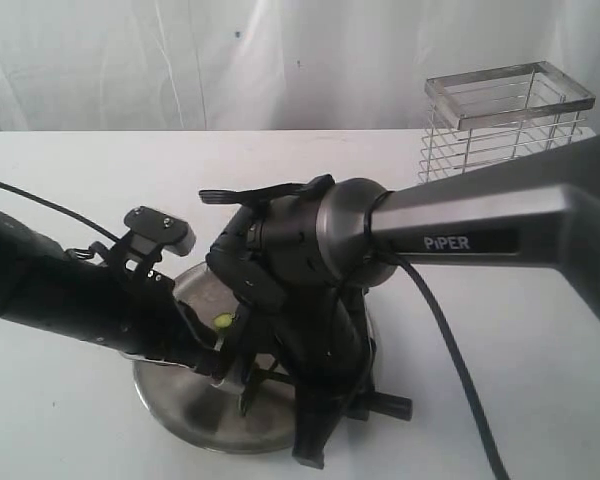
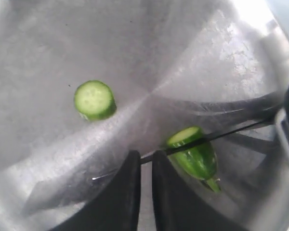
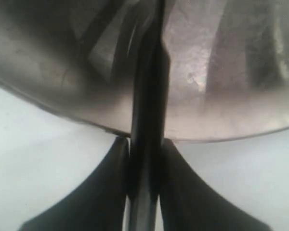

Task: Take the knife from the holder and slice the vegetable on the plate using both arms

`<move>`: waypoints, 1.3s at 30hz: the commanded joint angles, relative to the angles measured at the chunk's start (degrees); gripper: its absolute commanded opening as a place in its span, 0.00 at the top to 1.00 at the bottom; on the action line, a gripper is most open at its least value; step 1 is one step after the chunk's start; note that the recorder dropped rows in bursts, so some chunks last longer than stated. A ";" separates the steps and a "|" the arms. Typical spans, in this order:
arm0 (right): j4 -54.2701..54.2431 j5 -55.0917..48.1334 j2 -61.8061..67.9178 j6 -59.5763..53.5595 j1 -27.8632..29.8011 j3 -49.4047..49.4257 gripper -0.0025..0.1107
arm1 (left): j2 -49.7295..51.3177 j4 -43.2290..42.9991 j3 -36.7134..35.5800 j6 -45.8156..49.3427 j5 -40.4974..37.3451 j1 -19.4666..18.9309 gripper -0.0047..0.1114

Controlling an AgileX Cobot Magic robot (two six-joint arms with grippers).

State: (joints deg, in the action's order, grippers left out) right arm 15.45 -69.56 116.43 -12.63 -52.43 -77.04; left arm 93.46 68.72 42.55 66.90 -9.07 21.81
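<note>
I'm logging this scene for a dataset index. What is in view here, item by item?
plate: 1, shiny steel, on the white table, under both arms
vegetable: 1, green, on the plate, knife edge on it
cut slice: 1, green, on the plate, apart from the vegetable
knife: 1, black, in the right gripper
holder: 1, silver wire, far right of table
table: 1, white
left gripper: 1, black, nearly closed, by the vegetable
right gripper: 1, black, clamping the knife

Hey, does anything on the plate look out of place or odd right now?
Only one thing: a cut slice lies alone on the plate, apart from the vegetable where the knife rests. That fits slicing; nothing spilled or damaged.
</note>
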 commanded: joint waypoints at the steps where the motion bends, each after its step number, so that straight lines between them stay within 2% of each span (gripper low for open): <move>1: -0.45 0.04 0.14 -0.80 -0.15 -0.21 0.98 | 2.51 0.50 -0.13 -0.75 -1.23 -0.01 0.82; 9: -0.45 0.16 0.14 -0.80 -0.15 -0.21 0.98 | 3.70 1.71 0.94 -0.75 -0.76 0.09 0.82; 18: -0.45 -0.40 0.14 -0.80 -0.15 -0.21 0.98 | 11.67 1.71 0.94 -0.58 1.12 0.09 0.82; 30: -1.02 -0.40 0.14 -2.85 -0.15 -0.21 0.98 | 1.54 1.48 1.45 -0.58 -0.65 -0.03 0.82; 39: -3.06 -0.40 0.24 -3.72 -0.15 -0.21 0.98 | 1.23 1.48 1.45 -0.58 -0.65 -0.03 0.82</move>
State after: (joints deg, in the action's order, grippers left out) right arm 13.27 -70.24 117.15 -15.34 -52.59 -77.04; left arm 95.21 69.62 44.16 66.43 -8.97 21.62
